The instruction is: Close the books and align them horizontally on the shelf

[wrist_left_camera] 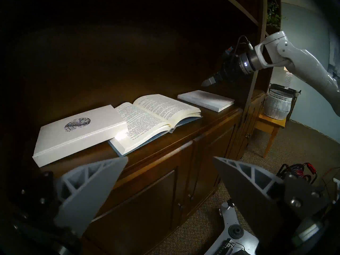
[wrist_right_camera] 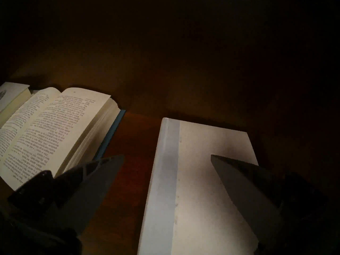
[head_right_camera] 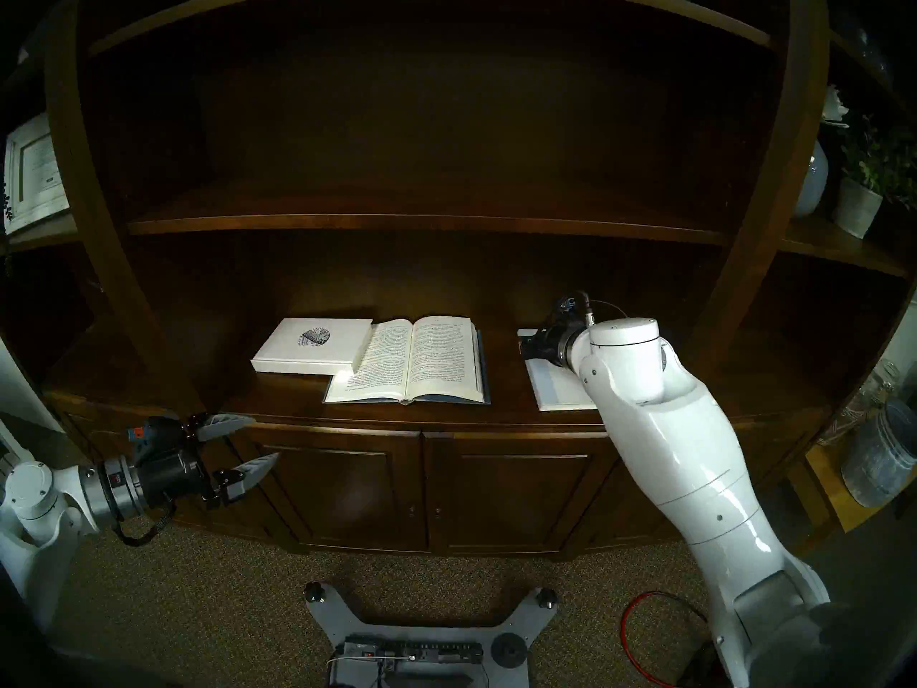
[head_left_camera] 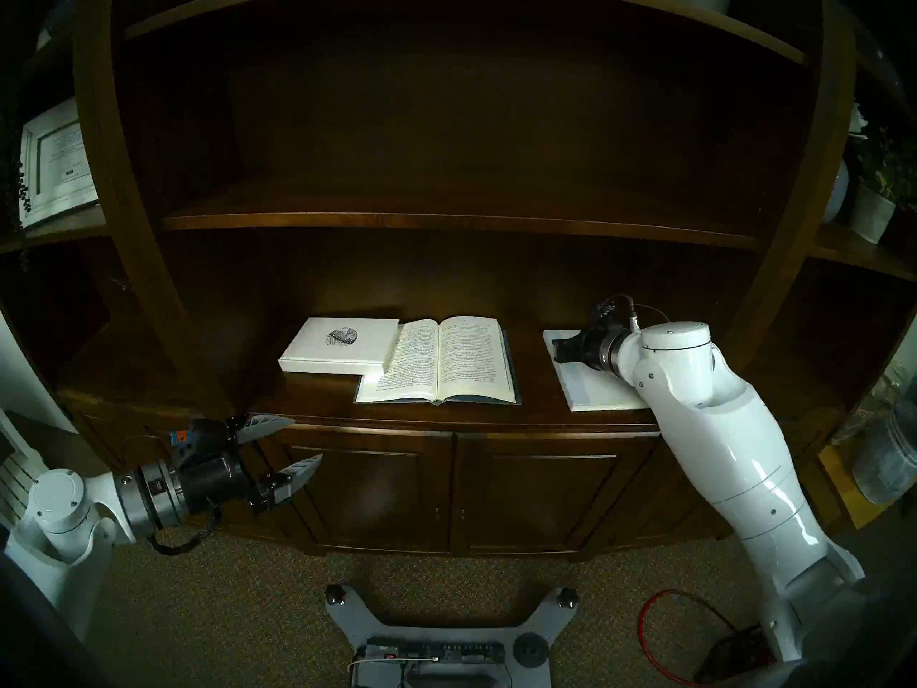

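Note:
Three books lie flat on the dark wooden shelf (head_left_camera: 307,399). The closed white book with the black oval picture (head_left_camera: 342,347) is leftmost, and its right edge rests on the left page of the open blue book (head_left_camera: 441,362) in the middle. A closed plain white book (head_left_camera: 590,389) with a pale spine strip (wrist_right_camera: 165,175) lies to the right, apart from the others. My right gripper (wrist_right_camera: 167,155) hovers open just above that book, one finger over its cover and the other over the bare wood beside it. My left gripper (head_left_camera: 307,438) is open and empty, higher than the ledge and in front of its left side.
Panelled cabinet doors (head_left_camera: 536,493) sit under the shelf, and a thinner shelf board (head_left_camera: 446,223) runs above it. A framed picture (head_left_camera: 54,165) stands far left. Potted plants (head_left_camera: 873,210) and a grey bucket (head_left_camera: 888,458) are at the right. A red cable (head_left_camera: 665,637) lies on the carpet.

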Robot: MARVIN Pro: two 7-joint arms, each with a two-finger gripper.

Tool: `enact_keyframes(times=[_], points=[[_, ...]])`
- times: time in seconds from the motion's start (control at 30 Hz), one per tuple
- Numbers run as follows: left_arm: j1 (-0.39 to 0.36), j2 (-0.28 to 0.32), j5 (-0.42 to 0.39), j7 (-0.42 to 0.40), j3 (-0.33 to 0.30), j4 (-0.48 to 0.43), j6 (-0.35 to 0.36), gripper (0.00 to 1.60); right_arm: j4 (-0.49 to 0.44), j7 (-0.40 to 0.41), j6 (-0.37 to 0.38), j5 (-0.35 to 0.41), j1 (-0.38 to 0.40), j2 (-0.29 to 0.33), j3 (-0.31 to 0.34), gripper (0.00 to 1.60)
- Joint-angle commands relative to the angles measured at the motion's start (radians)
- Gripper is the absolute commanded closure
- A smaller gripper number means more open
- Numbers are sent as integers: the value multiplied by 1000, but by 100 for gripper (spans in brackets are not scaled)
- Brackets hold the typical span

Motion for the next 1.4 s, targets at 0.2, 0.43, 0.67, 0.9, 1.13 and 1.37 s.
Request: enact_keyframes(times=[0.2, 0.43, 0.67, 0.9, 1.13, 1.37], points=[[-8, 1, -5, -1, -8, -14, -5, 0, 104, -38, 61, -69, 158, -109, 12, 0], [-8, 0, -6, -1, -8, -14, -5, 0, 146, -47, 66, -104, 179, -150, 26, 0], [-8, 0, -6, -1, -8, -15, -5, 0, 245, -47, 66, -119, 258, -170, 13, 0], [-8, 0, -7, -1, -9, -15, -5, 0, 313, -41, 66, -130, 284, -180, 32, 0], [-7, -1, -8, -1, -10, -16, -5, 0, 395, -15, 66, -113, 334, -165, 1, 0], [-7, -2, -8, -1, -10, -17, -5, 0, 462, 10, 66, -91, 373, -145, -32, 0]])
